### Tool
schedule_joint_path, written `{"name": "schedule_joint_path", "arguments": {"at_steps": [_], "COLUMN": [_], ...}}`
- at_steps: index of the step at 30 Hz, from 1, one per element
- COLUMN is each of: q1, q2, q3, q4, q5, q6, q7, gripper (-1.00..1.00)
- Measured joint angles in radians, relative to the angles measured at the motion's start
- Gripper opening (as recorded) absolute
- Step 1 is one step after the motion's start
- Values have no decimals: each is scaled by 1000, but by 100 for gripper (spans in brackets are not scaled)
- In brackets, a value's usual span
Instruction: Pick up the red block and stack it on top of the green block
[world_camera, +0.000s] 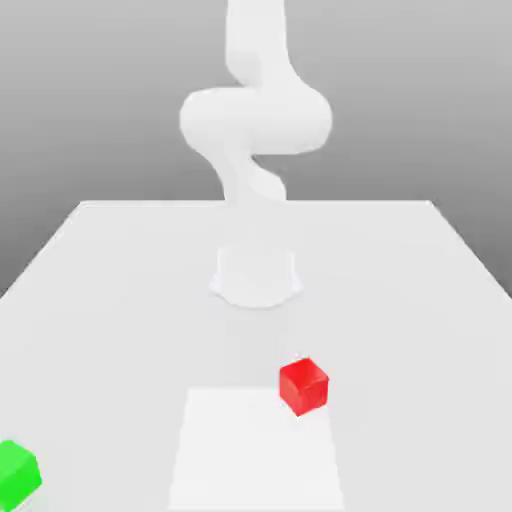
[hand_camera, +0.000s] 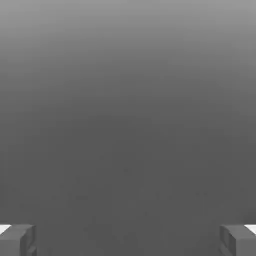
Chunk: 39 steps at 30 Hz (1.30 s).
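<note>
Bright green solid cube (world_camera: 16, 475) sits nearest the camera, cut off by the exterior view's left edge. We see the red solid cube (world_camera: 304, 386) on the pale, flat tabletop (world_camera: 420, 350), at the corner of a whiter rectangular patch (world_camera: 256, 450). In the hand view, our grey two-finger gripper (hand_camera: 128, 241) stands wide apart, nothing between its fingers, well apart from the red cube.
</note>
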Motion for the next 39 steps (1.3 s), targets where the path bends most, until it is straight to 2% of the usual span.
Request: {"name": "schedule_joint_path", "arguments": {"at_steps": [16, 18, 23, 24, 31, 39], "q1": [156, 167, 175, 176, 174, 168], "q2": [520, 655, 869, 903, 910, 654], "q3": [1, 8, 7, 5, 6, 10], "q4": [-515, -549, -541, -536, -536, -567], "q5": [4, 2, -5, -7, -12, 2], "q6": [408, 510, 687, 716, 721, 497], "q7": [-260, -285, -290, -288, -285, -289], "gripper": [0, 0, 0, -100, -100, -100]}}
